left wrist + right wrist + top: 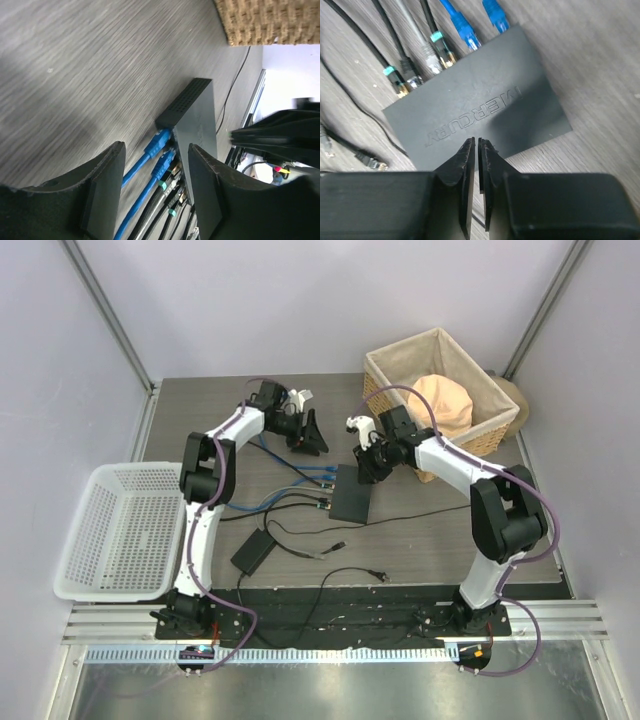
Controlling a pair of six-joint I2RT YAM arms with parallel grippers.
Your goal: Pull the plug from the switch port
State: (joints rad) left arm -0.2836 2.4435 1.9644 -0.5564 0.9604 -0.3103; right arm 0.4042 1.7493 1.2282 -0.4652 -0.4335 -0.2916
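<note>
Right tool (475,145) closed, empty, lower centre, above flat dark-grey rectangular switch (480,100). Left tool (156,160) open, framing blue plugs (159,142).

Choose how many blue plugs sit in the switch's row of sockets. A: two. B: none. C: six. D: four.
A: in the right wrist view, two blue plugs sit side by side at one end of the switch, and the other plugs in the row are not blue.
</note>
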